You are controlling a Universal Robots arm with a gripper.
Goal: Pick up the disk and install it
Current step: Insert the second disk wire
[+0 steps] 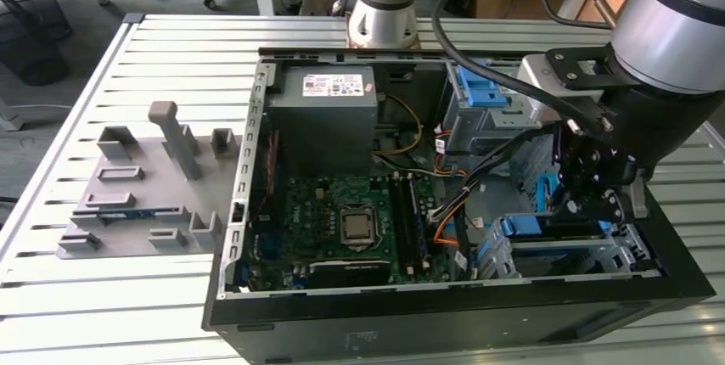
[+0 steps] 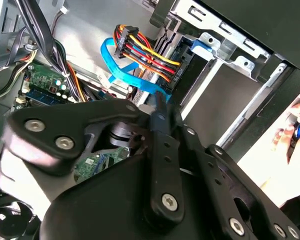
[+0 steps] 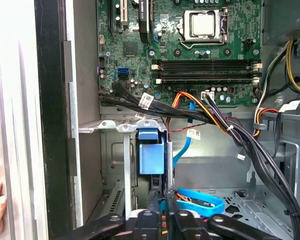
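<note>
The open case (image 1: pixel 244 212) lies on its side on the slatted table (image 1: pixel 102 85), nearer the exterior view's right edge. The gripper (image 1: pixel 589 205) hangs inside it, at the case's near corner on the exterior view's right. It sits low over the drive bay (image 1: pixel 634 255).

The disk (image 1: pixel 549 227) stands on edge in that bay, its blue frame uppermost, and in the first wrist view the blue end (image 3: pixel 151 152) sits in the slot just beyond the gripper (image 3: pixel 162 216). The gripper is not clamped on the disk.

A bundle of coloured wires (image 2: pixel 150 52) and a blue cable (image 2: pixel 121 72) run close by. A person's hand (image 2: pixel 295 131) rests outside the case. A grey fixture (image 1: pixel 142 187) stands near the table's edge on the exterior view's left.
</note>
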